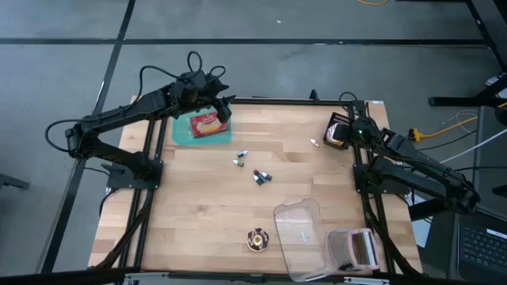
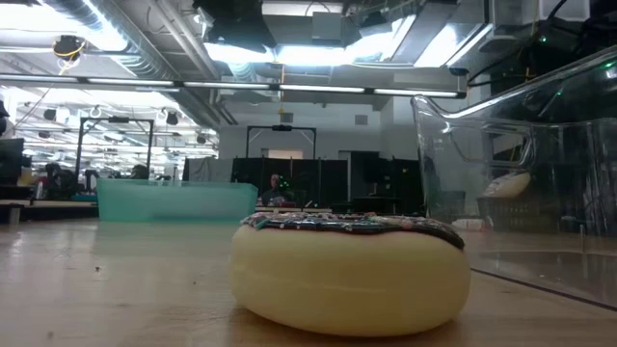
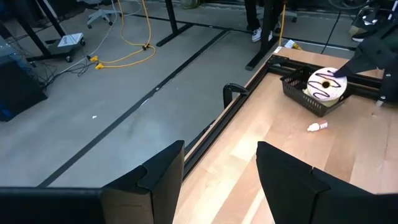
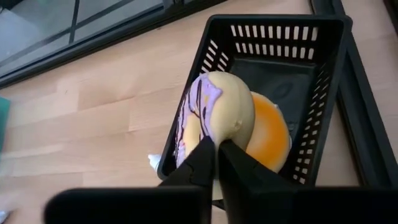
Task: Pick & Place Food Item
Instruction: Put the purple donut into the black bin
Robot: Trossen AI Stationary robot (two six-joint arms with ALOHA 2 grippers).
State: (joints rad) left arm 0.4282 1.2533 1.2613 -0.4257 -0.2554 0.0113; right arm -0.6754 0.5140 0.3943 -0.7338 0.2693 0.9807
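A black basket (image 4: 283, 68) stands at the table's far right (image 1: 336, 131). In it a pale donut with purple icing (image 4: 214, 106) stands tilted on its rim, leaning on an orange food item (image 4: 268, 134). My right gripper (image 4: 217, 152) (image 1: 351, 129) reaches down into the basket, shut on the donut's near rim. My left gripper (image 3: 221, 177) hovers open and empty over the far right corner of a teal tray (image 1: 198, 136), high above the table (image 1: 224, 104). Its wrist view shows the basket and donut (image 3: 326, 87) across the table. My right gripper pinches the donut's near rim (image 4: 217, 138) between its two fingers, which are almost together. They come slanting down from the table's right. The donut stands tilted on edge inside the basket, its back against the orange item.
A red-and-yellow packet (image 1: 207, 124) lies in the teal tray. Small wrapped bits (image 1: 261, 176) (image 1: 240, 159) (image 1: 314, 142) lie mid-table. A chocolate-iced donut (image 1: 257, 239) (image 2: 352, 275) sits near the front edge beside a clear plastic container (image 1: 299, 237).
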